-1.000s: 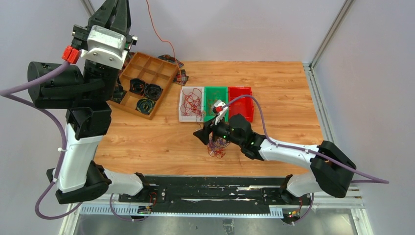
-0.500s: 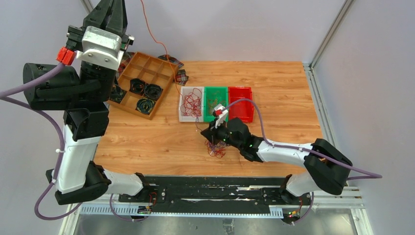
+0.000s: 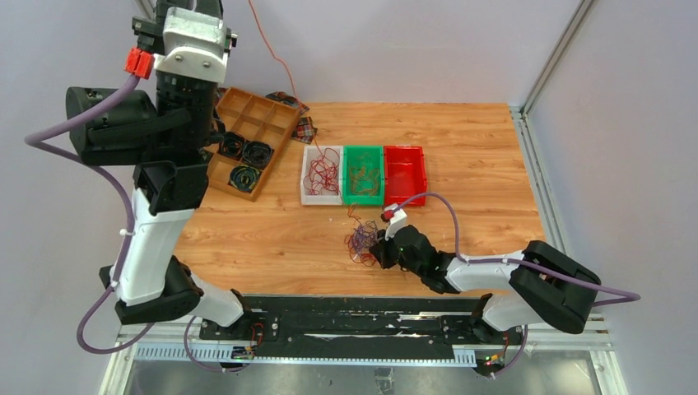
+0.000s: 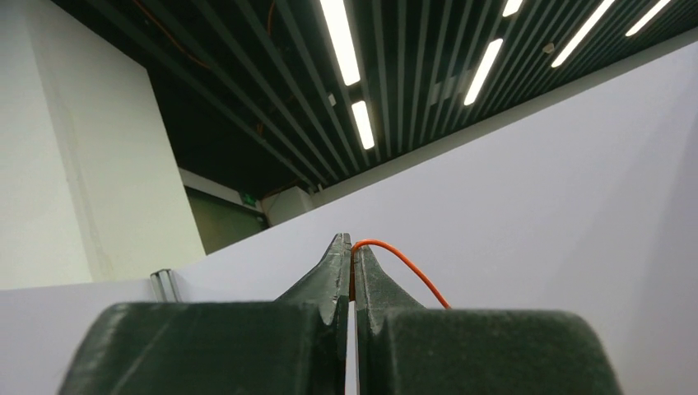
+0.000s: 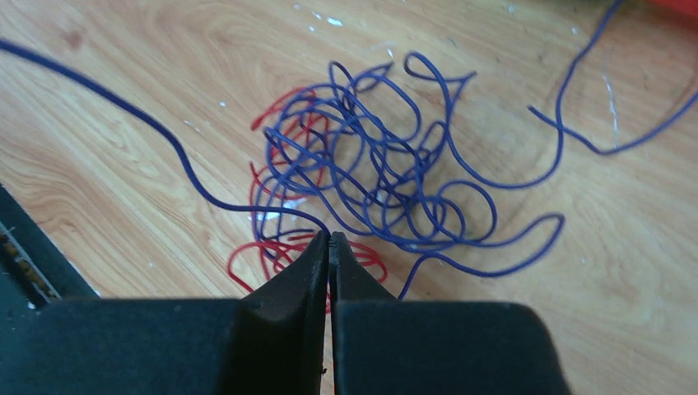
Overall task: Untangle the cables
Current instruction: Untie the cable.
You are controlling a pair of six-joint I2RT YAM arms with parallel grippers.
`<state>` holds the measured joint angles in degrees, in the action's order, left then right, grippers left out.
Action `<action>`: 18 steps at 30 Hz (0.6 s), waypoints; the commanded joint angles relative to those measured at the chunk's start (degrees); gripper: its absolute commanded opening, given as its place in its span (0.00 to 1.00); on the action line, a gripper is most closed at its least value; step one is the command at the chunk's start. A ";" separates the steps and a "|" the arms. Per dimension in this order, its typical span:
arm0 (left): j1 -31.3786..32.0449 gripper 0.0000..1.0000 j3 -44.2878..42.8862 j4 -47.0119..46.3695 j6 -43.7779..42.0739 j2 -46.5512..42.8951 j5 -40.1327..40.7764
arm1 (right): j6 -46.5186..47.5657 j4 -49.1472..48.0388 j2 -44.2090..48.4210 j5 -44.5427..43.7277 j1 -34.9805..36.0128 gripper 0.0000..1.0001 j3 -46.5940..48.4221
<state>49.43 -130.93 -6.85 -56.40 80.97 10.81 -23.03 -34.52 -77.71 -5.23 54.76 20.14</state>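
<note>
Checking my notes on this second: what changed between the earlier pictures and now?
The right fingers pulled back from the green bin toward the robot's base and closed on a purple wire in the clump. The left fingers, pinching the orange wire, rose and shifted right. The bins and wooden tray stayed put.

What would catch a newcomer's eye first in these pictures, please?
The left arm stands raised high over the table's left side, its left gripper pinching an orange wire that slants down toward the table. Next comes the clump of purple and red wires on the bare wood near the front edge, where the right gripper is shut on a purple strand.
</note>
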 commanded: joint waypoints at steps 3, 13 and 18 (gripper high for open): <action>2.10 0.01 -7.11 -8.45 -8.18 5.26 1.18 | -3.93 -1.57 1.33 -5.34 1.93 0.01 -3.62; 6.52 0.01 -15.15 -15.46 -24.50 11.73 -7.17 | -9.25 0.82 2.99 -9.17 2.45 0.01 -9.47; 8.80 0.01 -18.29 -16.27 -27.69 13.48 -9.89 | -11.25 2.18 6.76 -10.59 2.80 0.01 -12.72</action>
<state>56.60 -147.24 -18.96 -79.22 94.28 3.77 -31.75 -36.21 -72.79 -12.60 56.36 10.61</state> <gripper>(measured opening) 0.017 0.011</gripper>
